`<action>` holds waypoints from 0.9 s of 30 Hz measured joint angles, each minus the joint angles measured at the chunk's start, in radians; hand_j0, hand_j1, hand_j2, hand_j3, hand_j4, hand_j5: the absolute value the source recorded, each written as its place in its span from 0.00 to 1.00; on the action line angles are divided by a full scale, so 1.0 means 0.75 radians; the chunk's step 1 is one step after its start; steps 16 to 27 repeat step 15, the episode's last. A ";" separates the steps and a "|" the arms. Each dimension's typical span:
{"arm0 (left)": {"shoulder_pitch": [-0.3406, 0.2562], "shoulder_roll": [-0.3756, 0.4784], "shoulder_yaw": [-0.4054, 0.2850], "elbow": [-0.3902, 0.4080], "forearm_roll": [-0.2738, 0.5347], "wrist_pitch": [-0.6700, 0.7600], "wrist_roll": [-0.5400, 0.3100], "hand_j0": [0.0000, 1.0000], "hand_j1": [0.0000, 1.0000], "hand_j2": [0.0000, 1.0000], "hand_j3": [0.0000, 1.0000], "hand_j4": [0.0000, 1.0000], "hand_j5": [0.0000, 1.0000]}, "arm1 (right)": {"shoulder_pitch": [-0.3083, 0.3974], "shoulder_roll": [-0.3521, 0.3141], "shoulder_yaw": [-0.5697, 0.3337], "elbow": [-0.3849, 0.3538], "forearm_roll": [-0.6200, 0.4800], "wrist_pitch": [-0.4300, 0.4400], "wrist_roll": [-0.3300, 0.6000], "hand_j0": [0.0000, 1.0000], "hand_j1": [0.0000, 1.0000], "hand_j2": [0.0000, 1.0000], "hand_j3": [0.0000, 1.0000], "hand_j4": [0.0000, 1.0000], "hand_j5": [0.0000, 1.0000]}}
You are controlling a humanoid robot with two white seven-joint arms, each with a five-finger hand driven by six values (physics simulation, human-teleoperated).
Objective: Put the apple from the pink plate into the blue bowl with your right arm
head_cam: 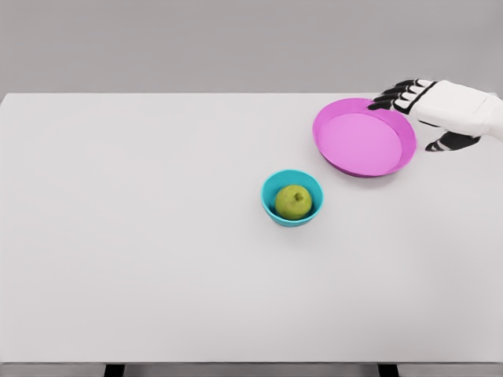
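Apple (pixel 293 202) sits in blue bowl (pixel 291 197), mid-table (pixel 157 259), stem up; task looks complete. I judge it rigid, smooth, light, 1 round body, best gripped around its widest part if moved again. Farther right, pink plate (pixel 364 138) lies bare. My right hand (pixel 416 106) hovers over its far rim, fingers relaxed, holding nothing.

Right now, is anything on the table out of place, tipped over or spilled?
Nothing stands out. The green apple sits upright inside the blue bowl, the pink plate is empty, and the white table shows no spill. The right hand is by the plate's far right rim, holding nothing.
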 measured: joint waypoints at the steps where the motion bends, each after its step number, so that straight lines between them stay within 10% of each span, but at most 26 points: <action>1: 0.000 0.000 0.000 0.000 0.000 0.000 0.000 1.00 1.00 1.00 1.00 1.00 1.00 | 0.018 0.007 -0.023 0.033 0.001 -0.001 0.000 1.00 1.00 1.00 1.00 1.00 1.00; 10: 0.000 0.000 0.000 0.000 0.000 0.000 0.000 1.00 1.00 1.00 1.00 1.00 1.00 | 0.166 0.048 -0.085 0.109 0.002 -0.001 0.000 1.00 1.00 1.00 1.00 1.00 1.00; 27: -0.002 0.000 0.000 0.000 0.001 0.000 0.000 1.00 1.00 1.00 1.00 1.00 1.00 | 0.168 0.068 -0.088 0.117 0.005 0.000 0.000 1.00 1.00 1.00 1.00 1.00 1.00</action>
